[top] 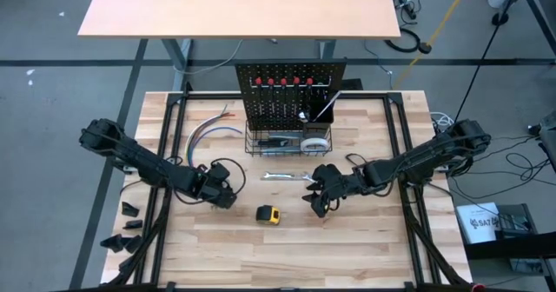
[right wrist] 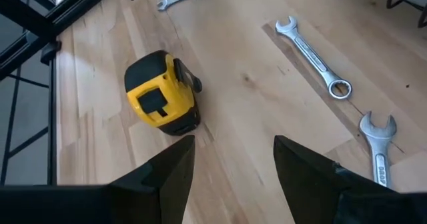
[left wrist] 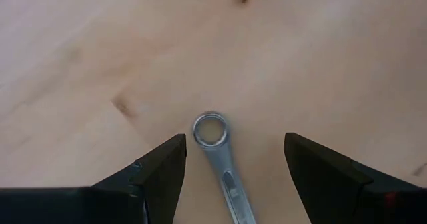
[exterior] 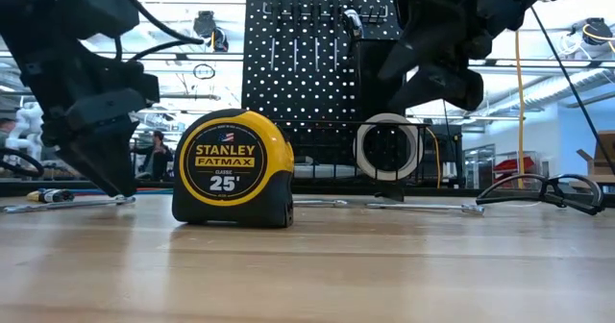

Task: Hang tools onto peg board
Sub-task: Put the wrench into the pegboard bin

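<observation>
Both grippers point(top: 224, 188) point(top: 316, 198) open, only the left low.

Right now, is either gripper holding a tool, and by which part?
Nothing is held. The left gripper stands open over a silver wrench lying on the table; the right gripper is open above bare wood.

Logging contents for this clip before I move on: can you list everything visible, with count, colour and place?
Peg board: one, black, upright at the table's far edge.
Screwdrivers: a row, red-handled, hung along the board's top.
Wire basket: one, black, at the board's base.
Tape roll: one, white, in the basket.
Tape measure: one, yellow and black, mid-table between the arms.
Wrenches: at least three, silver; one before the basket, one between the left gripper's fingers, another near the right gripper.
Cables: a bundle, multicoloured, left of the board.
Left gripper: open, low over a wrench.
Right gripper: open, raised.
</observation>
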